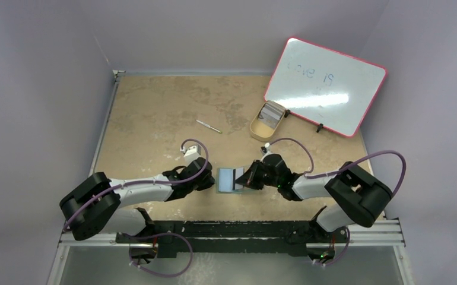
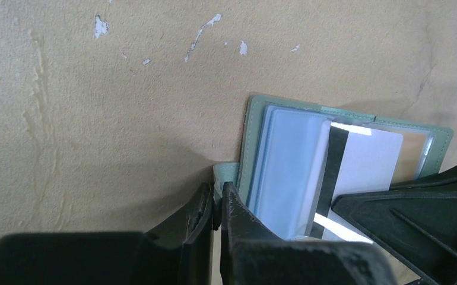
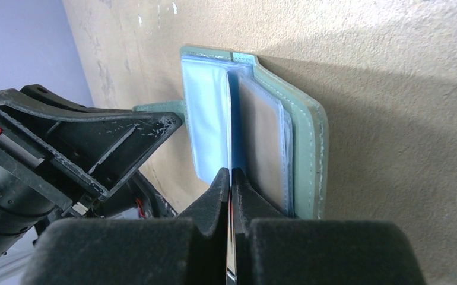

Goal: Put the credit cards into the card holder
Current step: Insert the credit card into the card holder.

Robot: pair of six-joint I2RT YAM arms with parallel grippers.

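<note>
Tan table is bearing the open holder at front centre, the left claw pinching its tab and the right claw pinching a card partly inside it.

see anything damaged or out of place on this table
Only wear: the table has white chips and scuffs in its tan top. A pen lies loose mid-table. The credit card sticking out of the card holder is just mid-insertion, in the right pincer.
</note>
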